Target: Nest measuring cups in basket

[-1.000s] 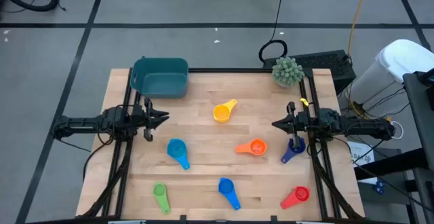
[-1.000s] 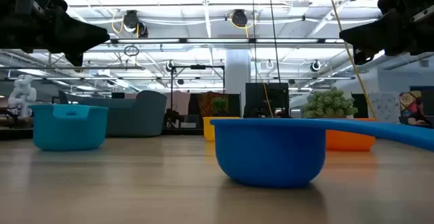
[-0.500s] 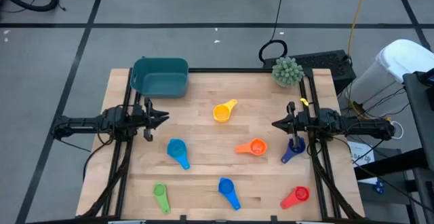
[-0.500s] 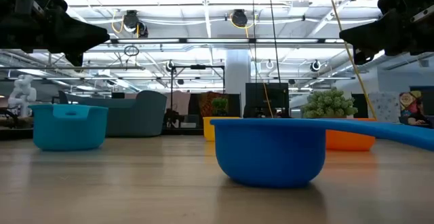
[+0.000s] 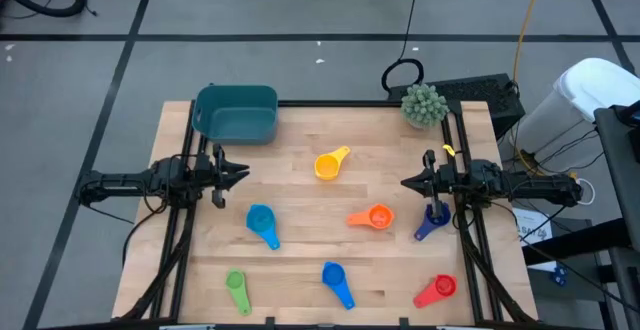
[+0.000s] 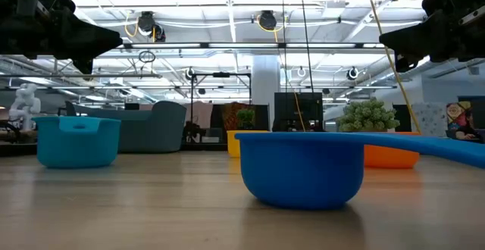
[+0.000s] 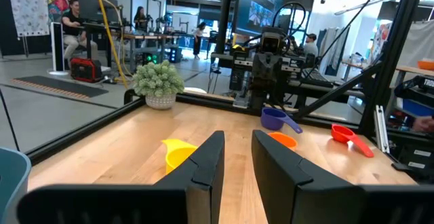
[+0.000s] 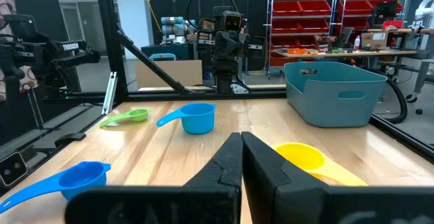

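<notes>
Your left gripper [image 5: 243,174] hovers slightly parted and empty with the teal rectangular plastic basket [image 5: 236,114] just beyond it, your right gripper [image 5: 407,183] hangs opposite, fingers pressed together and empty, and seven small plastic measuring cups [image 5: 333,163] lie scattered on the wooden table [image 5: 300,250] between them.

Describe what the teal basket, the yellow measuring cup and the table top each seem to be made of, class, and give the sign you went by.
Basket: likely moulded plastic, with smooth solid walls, rounded corners and a soft sheen.
Yellow measuring cup: probably plastic too, uniformly bright and smooth.
Table top: looks like light wood, with visible plank seams and grain.
</notes>
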